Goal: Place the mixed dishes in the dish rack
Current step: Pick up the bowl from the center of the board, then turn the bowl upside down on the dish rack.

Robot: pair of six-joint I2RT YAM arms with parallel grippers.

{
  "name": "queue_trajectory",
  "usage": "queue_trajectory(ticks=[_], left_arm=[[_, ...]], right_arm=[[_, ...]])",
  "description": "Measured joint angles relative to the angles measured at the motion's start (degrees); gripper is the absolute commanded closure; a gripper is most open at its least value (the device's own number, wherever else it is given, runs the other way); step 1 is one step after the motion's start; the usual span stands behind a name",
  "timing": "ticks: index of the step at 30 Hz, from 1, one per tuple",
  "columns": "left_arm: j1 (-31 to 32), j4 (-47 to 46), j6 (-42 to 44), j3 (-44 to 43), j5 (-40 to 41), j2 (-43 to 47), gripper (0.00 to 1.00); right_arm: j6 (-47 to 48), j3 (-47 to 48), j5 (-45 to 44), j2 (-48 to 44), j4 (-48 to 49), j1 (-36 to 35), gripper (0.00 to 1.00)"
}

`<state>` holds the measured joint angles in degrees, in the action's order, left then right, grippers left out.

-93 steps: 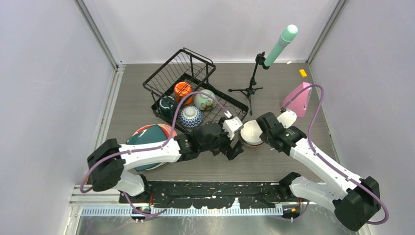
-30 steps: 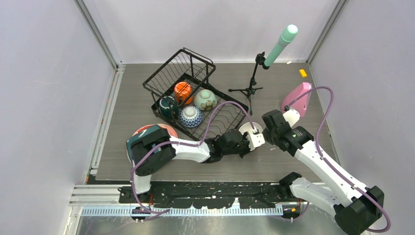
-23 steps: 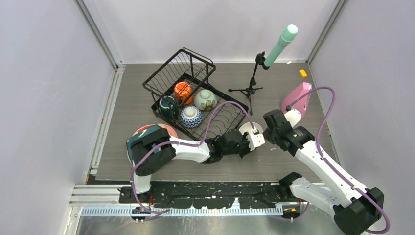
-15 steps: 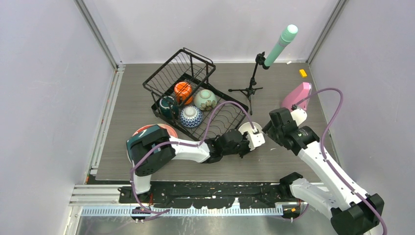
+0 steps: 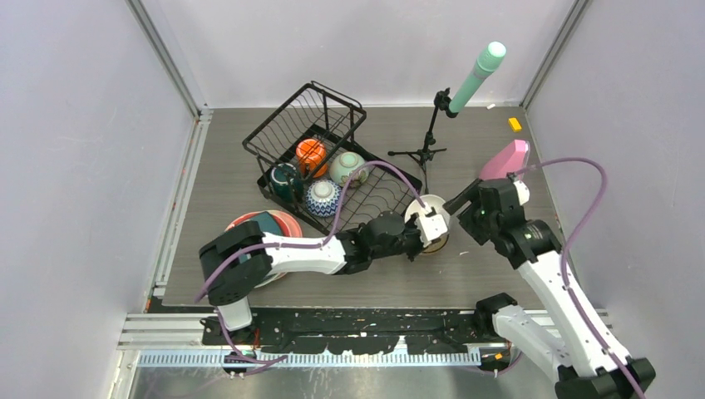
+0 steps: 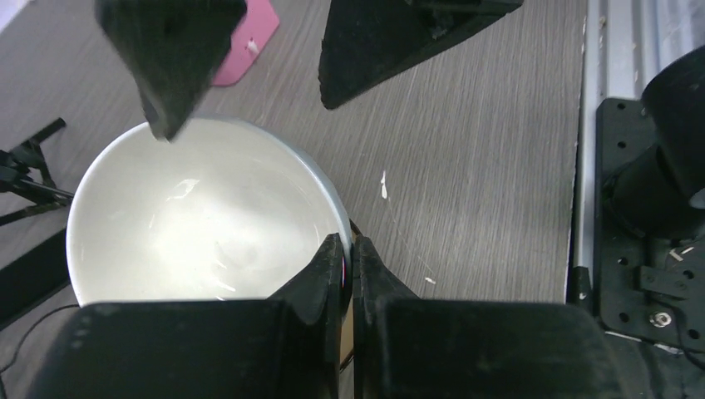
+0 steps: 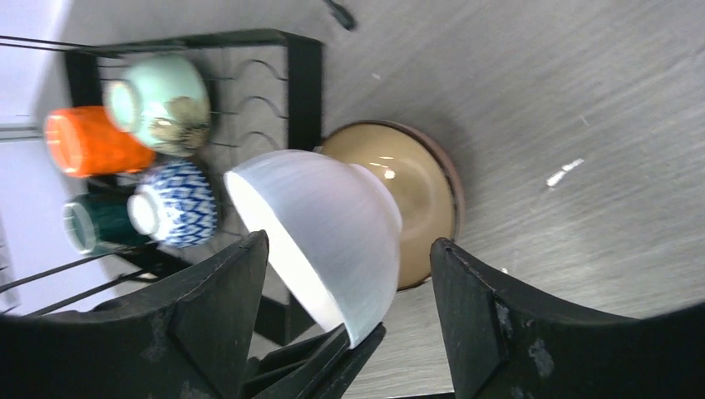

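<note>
The right pincer (image 7: 349,249) now stands wide and backed off, so the left pincer (image 6: 347,249) alone pinches the rim of the white bowl (image 6: 199,216), tilted up off the tan bowl (image 7: 420,195) and ready for the dish rack (image 5: 378,199).

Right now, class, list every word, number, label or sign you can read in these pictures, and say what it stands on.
None: no readable word, number or label shows in any view. The blue bowl and mint bowl carry only patterns; the white bowl is plain.
</note>
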<state>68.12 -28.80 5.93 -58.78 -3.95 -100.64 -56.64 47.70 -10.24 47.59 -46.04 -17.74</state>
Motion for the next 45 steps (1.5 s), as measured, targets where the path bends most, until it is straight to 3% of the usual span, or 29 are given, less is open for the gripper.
queue_trajectory(ticks=[9,18,29,45], left_arm=[[-2.6,2.1,-4.0,1.0,-2.6,10.6,1.00],[-10.1,2.6,-11.5,7.1,-8.8,24.7,1.00],[-14.6,3.8,-17.7,12.0,-15.1,32.4,1.00],[-17.0,9.0,-16.5,13.6,-13.8,39.7,1.00]], right_arm=[[0.6,9.2,1.0,-5.8,0.6,0.3,0.17],[1.5,12.7,16.9,0.3,5.0,0.6,0.17],[-4.0,9.7,36.1,5.0,24.2,0.6,0.08],[-8.0,7.4,44.0,10.6,31.1,0.6,0.07]])
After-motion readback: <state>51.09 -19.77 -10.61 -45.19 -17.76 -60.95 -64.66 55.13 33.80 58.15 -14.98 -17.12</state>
